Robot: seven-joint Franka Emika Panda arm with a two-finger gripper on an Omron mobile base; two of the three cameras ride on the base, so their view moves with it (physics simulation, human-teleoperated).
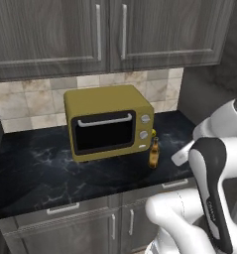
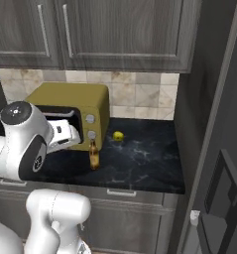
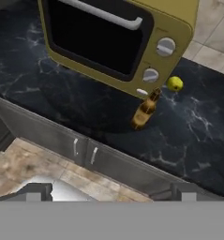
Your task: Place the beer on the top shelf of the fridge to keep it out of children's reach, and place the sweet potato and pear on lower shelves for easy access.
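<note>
Pear (image 2: 118, 135) half-hidden behind toaster oven (image 1: 109, 122); beer (image 1: 153, 154) upright.

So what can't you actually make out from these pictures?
- Beer label: too small to read.
- Pear: hidden in the left base view by the toaster oven.
- Fridge: cut off by the right base view's right edge.

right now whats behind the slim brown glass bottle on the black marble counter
Behind the brown glass beer bottle stands the mustard-yellow toaster oven, its knobs just behind the neck. Farther back, to the oven's right, lies the small yellow-green pear. The oven hides the counter behind itself.
</note>
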